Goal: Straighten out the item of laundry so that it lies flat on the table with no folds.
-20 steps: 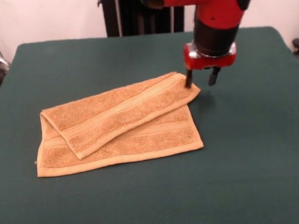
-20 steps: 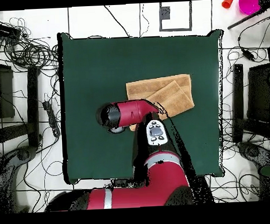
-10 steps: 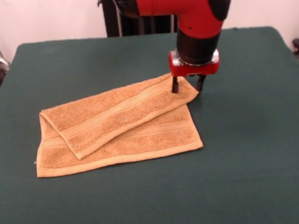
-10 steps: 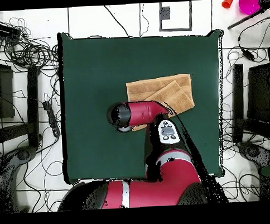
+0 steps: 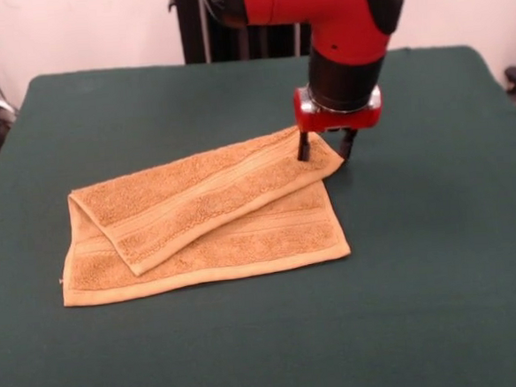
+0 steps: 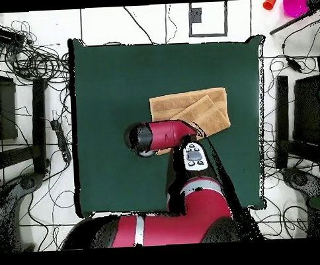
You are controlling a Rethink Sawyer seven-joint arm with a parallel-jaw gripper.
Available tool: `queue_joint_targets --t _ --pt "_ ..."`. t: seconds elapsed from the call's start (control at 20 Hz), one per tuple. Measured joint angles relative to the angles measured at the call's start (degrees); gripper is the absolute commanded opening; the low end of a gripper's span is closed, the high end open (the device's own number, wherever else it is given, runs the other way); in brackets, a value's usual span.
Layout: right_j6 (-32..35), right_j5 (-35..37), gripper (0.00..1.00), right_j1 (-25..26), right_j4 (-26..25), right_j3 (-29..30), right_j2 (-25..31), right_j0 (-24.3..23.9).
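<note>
Front view: gripper (image 5: 324,151) barely shifts from half a second ago — its open fingers straddle the folded towel (image 5: 202,217) corner at two o'clock on the table (image 5: 441,278), unclosed.

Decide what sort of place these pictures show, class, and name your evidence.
Most likely a robotics lab: a robot arm's gripper works a folded towel on a green-clothed table, with cables strewn over the floor around it.

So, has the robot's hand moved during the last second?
Yes. The hand has shifted leftward in the front view, from just off the folded orange-tan terry towel's far right corner to straddling that corner, open. The towel itself looks unmoved on the dark green cloth-covered table.
</note>
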Motion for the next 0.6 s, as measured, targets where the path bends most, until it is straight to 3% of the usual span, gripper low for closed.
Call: queue_joint_targets --t 0.6 --pt "0.0 -0.4 1.0 0.7 0.0 -1.1 -2.8 3.2"
